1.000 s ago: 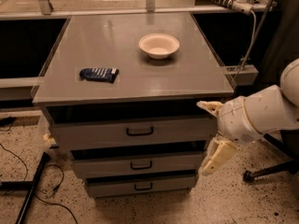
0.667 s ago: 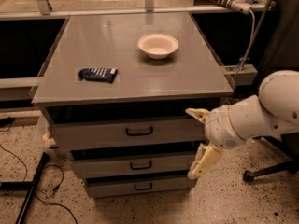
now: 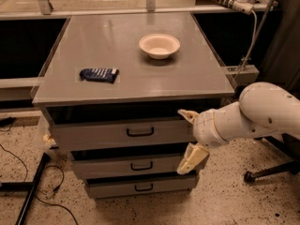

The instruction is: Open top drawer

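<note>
The top drawer (image 3: 93,135) is the widest grey drawer under the grey cabinet top, with a black bar handle (image 3: 140,132) at its middle. Its front stands slightly forward of the cabinet body. My gripper (image 3: 187,137) is on the white arm coming in from the right, in front of the drawer's right end. Its two cream fingers are spread wide, one finger (image 3: 186,115) at the drawer's top edge, the other (image 3: 192,159) down by the middle drawer. It is to the right of the handle and holds nothing.
A white bowl (image 3: 159,45) and a dark blue packet (image 3: 99,74) lie on the cabinet top (image 3: 117,46). The middle drawer (image 3: 108,167) and the bottom drawer (image 3: 112,187) sit below. Cables lie on the speckled floor at left. A chair base (image 3: 267,172) stands at right.
My arm has moved left, bringing the gripper from beside the cabinet's right edge to in front of the top drawer's right end. The drawers have not moved.
</note>
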You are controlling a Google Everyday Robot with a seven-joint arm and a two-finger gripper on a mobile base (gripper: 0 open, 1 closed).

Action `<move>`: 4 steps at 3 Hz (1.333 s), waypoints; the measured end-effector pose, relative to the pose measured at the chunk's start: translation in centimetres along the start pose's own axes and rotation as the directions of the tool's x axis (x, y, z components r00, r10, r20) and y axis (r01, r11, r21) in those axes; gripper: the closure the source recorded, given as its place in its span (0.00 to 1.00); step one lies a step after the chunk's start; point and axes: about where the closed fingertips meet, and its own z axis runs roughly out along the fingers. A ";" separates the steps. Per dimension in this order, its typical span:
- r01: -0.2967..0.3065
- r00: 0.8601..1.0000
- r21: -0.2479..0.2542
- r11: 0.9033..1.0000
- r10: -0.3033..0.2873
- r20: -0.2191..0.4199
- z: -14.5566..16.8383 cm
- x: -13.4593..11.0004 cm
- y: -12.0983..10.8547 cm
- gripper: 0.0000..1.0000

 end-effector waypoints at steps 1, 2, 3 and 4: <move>0.033 0.999 0.056 0.998 -0.032 -0.023 0.8 0.7 -2.2 0.00; 0.051 0.998 0.094 0.994 -0.046 -0.053 1.7 1.9 -3.9 0.00; 0.067 0.996 0.121 0.990 -0.058 -0.074 2.6 3.6 -5.5 0.00; 0.048 0.995 0.137 0.989 -0.036 -0.090 3.7 6.0 -5.7 0.00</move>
